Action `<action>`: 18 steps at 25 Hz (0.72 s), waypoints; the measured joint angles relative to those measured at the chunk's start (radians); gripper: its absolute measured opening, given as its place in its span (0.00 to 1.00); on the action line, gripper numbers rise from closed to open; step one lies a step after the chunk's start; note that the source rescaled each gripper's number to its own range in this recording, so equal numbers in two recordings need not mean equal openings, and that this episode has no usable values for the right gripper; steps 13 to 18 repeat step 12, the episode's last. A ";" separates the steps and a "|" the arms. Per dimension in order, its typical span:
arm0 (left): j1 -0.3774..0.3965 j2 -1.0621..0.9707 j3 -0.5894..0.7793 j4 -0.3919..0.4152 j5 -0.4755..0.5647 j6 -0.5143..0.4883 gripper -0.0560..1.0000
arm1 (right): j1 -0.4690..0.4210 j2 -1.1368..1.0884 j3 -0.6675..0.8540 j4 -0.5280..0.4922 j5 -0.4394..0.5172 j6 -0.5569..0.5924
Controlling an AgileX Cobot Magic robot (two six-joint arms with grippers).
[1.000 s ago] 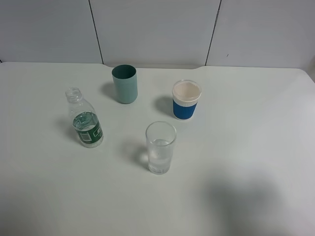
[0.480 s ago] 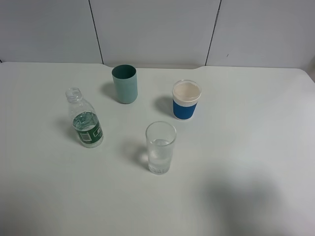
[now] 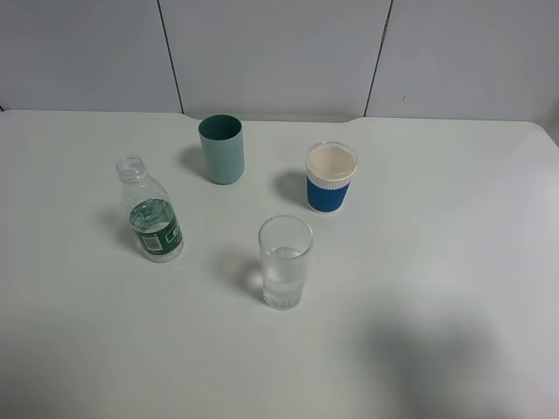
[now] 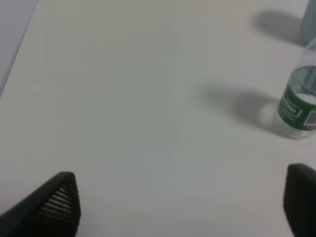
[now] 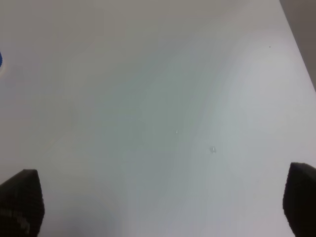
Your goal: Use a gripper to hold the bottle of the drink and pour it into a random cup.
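We've got the left gripper (image 4: 180,205) with its two dark ribbed fingertips (image 4: 57,205) spread wide apart, nothing between them, just bare white table (image 4: 123,98) underneath. The green-labelled drink bottle (image 4: 300,106) stands upright off to one side of that gripper, clear of both fingers and not touching them.

Same deal on the right gripper (image 5: 165,205): both dark fingertips (image 5: 22,205) sit at opposite edges of the wrist view, so they're wide and holding nothing, hanging over plain table (image 5: 148,98). A sliver of blue at the frame edge is all we get of anything else there.

From the high camera we can't see either arm at all. The capless bottle (image 3: 152,210) stands toward the left edge of the table (image 3: 454,218), partly filled with clear liquid. The clear glass tumbler (image 3: 285,262) is upright around the middle, nearer the front edge, with some clear liquid in it. Behind it and toward the far edge we see the teal cup (image 3: 221,149), and to its right the white cup with the blue sleeve (image 3: 330,178). All four stand apart from each other, none touching.
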 joint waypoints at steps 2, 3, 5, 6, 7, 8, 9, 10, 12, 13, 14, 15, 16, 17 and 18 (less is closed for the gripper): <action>0.000 0.000 0.000 0.000 0.000 0.000 0.67 | 0.000 0.000 0.000 0.000 0.000 0.000; 0.000 0.000 0.000 0.000 0.000 0.000 0.67 | 0.000 0.000 0.000 0.000 0.000 0.000; 0.000 0.000 0.000 0.000 0.000 0.000 0.67 | 0.000 0.000 0.000 0.000 0.000 0.000; 0.000 0.000 0.000 0.000 0.000 0.000 0.67 | 0.000 0.000 0.000 0.000 0.000 0.000; 0.000 0.000 0.000 0.000 0.000 0.000 0.67 | 0.000 0.000 0.000 0.000 0.000 0.000; 0.000 0.000 0.000 0.000 0.000 0.000 0.67 | 0.000 0.000 0.000 0.000 0.000 0.000; 0.000 0.000 0.000 0.000 0.000 0.000 0.67 | 0.000 0.000 0.000 0.000 0.000 0.000; 0.000 0.000 0.000 0.000 0.000 0.000 0.67 | 0.000 0.000 0.000 0.000 0.000 0.000; 0.000 0.000 0.000 0.000 0.000 0.000 0.67 | 0.000 0.000 0.000 0.000 0.000 0.000; 0.000 0.000 0.000 0.000 0.000 0.000 0.67 | 0.000 0.000 0.000 0.000 0.000 0.000; 0.000 0.000 0.000 0.000 0.000 0.000 0.67 | 0.000 0.000 0.000 0.000 0.000 0.000; 0.000 0.000 0.000 0.000 0.000 0.000 0.67 | 0.000 0.000 0.000 0.000 0.000 0.000; 0.000 0.000 0.000 0.000 0.000 0.000 0.67 | 0.000 0.000 0.000 0.000 0.000 0.000; 0.000 0.000 0.000 0.000 0.000 0.000 0.67 | 0.000 0.000 0.000 0.000 0.000 0.000; 0.000 0.000 0.000 0.000 0.000 0.000 0.67 | 0.000 0.000 0.000 0.000 0.000 0.000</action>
